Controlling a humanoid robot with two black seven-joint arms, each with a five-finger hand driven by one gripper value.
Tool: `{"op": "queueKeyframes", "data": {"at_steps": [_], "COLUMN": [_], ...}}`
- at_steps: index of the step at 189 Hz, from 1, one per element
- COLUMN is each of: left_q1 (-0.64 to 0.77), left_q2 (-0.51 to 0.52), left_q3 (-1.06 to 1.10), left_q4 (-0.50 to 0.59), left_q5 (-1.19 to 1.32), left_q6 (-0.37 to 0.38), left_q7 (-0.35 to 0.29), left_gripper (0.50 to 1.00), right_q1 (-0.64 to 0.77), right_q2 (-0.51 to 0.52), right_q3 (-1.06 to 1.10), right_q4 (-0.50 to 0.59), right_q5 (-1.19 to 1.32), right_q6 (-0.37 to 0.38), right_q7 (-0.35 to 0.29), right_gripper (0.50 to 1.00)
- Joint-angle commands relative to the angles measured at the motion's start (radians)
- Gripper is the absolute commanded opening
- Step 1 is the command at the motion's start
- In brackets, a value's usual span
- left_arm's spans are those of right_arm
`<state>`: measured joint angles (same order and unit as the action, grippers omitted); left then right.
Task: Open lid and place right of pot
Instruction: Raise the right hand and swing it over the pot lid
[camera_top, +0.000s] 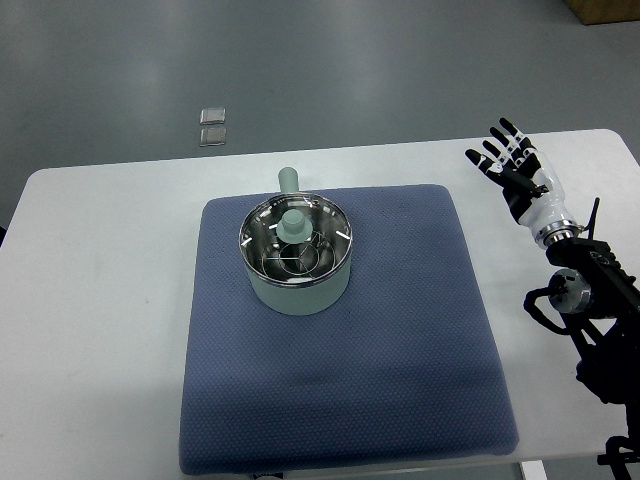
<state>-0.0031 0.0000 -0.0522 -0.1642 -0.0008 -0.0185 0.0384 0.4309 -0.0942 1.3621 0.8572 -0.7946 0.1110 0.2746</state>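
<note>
From the top: the pot (296, 262) sits on the blue mat (400, 330), lid (295, 240) on, its knob (294, 224) upright. Off at the table's (100, 300) right edge, the right hand (515, 165) hovers with fingers (497, 135) spread wide, holding nothing, well apart from the pot.

The right arm (585, 290) reaches in from the right edge. Its right hand (515, 165) hangs with fingers spread, holding nothing.

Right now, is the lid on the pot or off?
On. The glass lid with its green knob sits on the pot.
</note>
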Motion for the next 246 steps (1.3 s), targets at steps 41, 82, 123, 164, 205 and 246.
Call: {"op": "queueKeyframes", "data": {"at_steps": [41, 82, 123, 164, 205, 246], "left_q1": [0.000, 0.000, 0.000, 0.000, 0.000, 0.000], "left_q2": [0.000, 0.000, 0.000, 0.000, 0.000, 0.000], "left_q3": [0.000, 0.000, 0.000, 0.000, 0.000, 0.000], "left_q4": [0.000, 0.000, 0.000, 0.000, 0.000, 0.000], "left_q5": [-0.001, -0.001, 0.001, 0.001, 0.001, 0.001], "left_q6": [0.000, 0.000, 0.000, 0.000, 0.000, 0.000], "left_q7": [0.000, 0.000, 0.000, 0.000, 0.000, 0.000], "left_gripper": [1.000, 1.000, 1.000, 1.000, 1.000, 1.000], "right_q1": [0.097, 0.282, 0.588, 0.907, 1.103, 1.266], "right_q2": [-0.202, -0.337, -0.427, -0.406, -0.334, -0.214], "right_q3": [-0.324, -0.627, -1.008, -1.373, -1.611, -1.810], "right_q4": [0.083, 0.163, 0.252, 0.269, 0.269, 0.260], "right_q5": [0.006, 0.012, 0.002, -0.026, -0.135, -0.183], "right_q6": [-0.007, -0.007, -0.002, -0.007, -0.021, -0.100], "right_q7": [0.138, 0.195, 0.207, 0.209, 0.207, 0.195], "right_gripper": [0.909, 0.905, 0.907, 0.907, 0.907, 0.907]}}
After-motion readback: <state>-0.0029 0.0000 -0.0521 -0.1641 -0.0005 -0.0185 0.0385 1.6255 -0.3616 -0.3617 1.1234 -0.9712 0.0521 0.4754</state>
